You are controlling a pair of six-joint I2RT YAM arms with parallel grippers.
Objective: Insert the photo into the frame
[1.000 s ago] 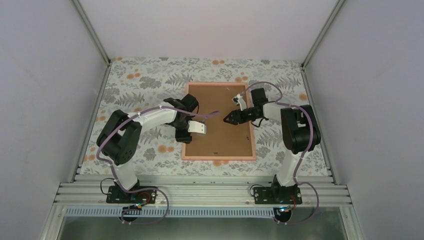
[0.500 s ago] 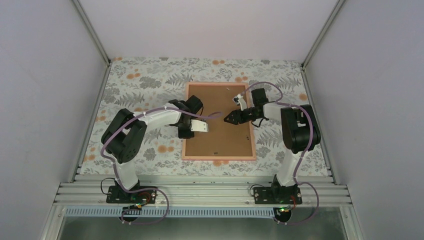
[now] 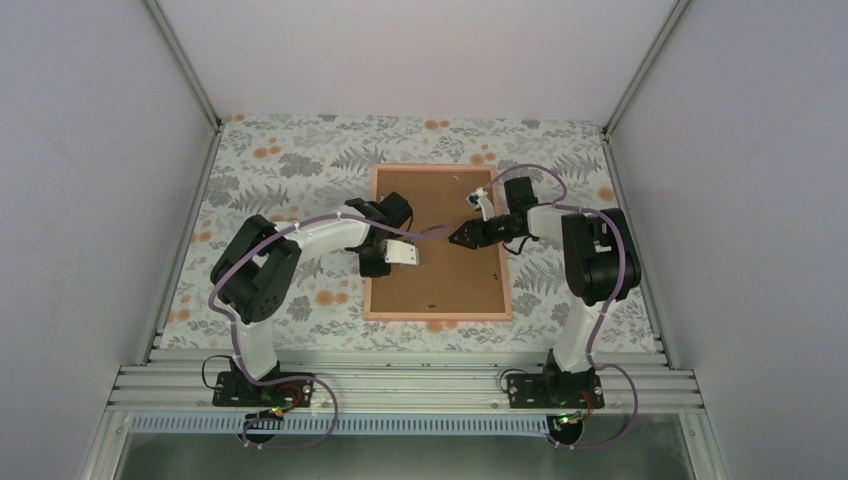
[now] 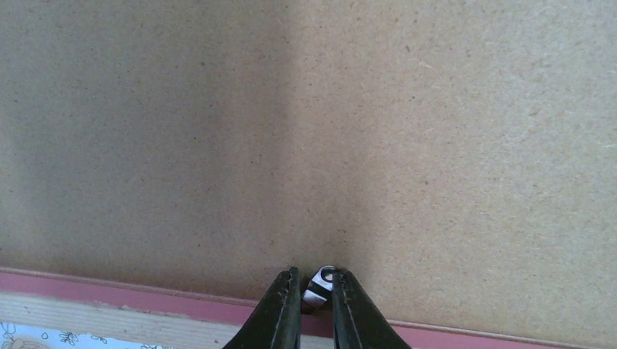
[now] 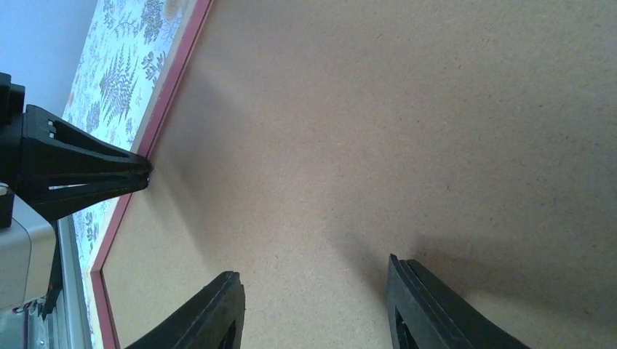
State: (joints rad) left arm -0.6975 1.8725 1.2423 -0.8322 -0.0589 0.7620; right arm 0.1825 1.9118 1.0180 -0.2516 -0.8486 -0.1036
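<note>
A thin pink rectangular picture frame (image 3: 437, 317) lies flat in the middle of the floral-patterned bench (image 3: 290, 165), with a brown fibreboard backing board (image 3: 440, 275) filling it. The left wrist view shows the left gripper (image 4: 314, 272) pinched shut on a small silver tab (image 4: 322, 277) at the frame's left rail. The right gripper (image 5: 313, 267) hangs open above the board's middle. Floral bench shows on every side of the frame.

Nothing can be read anywhere. The brown backing board (image 3: 440, 285) is bare, the desk (image 3: 290, 160) cover bears only ferns and flowers, and the small black-and-white piece (image 4: 321, 282) between the left gripper's (image 4: 316, 275) jaws shows no legible marking.
</note>
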